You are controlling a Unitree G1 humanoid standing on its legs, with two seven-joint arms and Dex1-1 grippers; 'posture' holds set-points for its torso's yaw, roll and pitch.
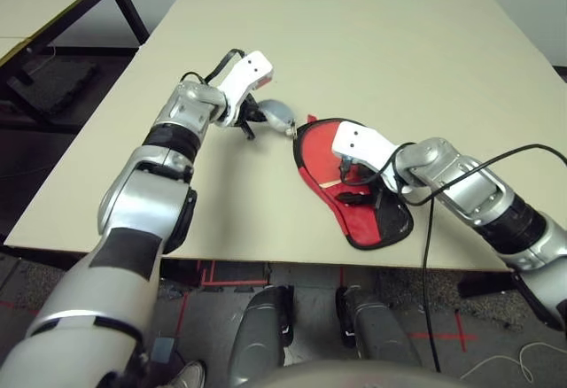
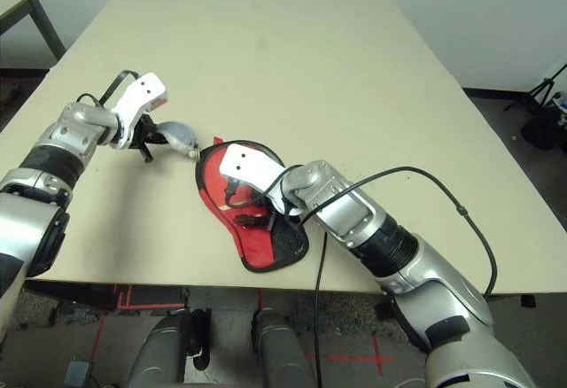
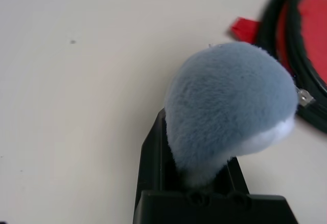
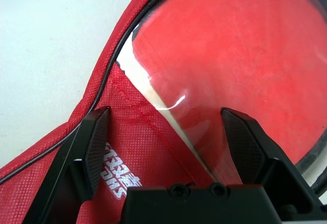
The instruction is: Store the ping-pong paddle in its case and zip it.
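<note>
Paddle (image 4: 240,45) inside case (image 1: 376,224) | right gripper (image 4: 171,132) spread above | left gripper (image 3: 196,157) clamping grey plush (image 3: 230,101)

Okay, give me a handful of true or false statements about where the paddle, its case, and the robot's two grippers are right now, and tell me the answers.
1. The paddle lies inside the case, seen through its clear side. True.
2. The right gripper is shut on the case. False: its fingers are spread open above the case.
3. The left gripper holds a grey plush pull. True.
4. The case hangs off the table. False: it lies flat on the table near the front edge.
5. The plush pull sits on the handle end of the case. False: it is at the round end.
</note>
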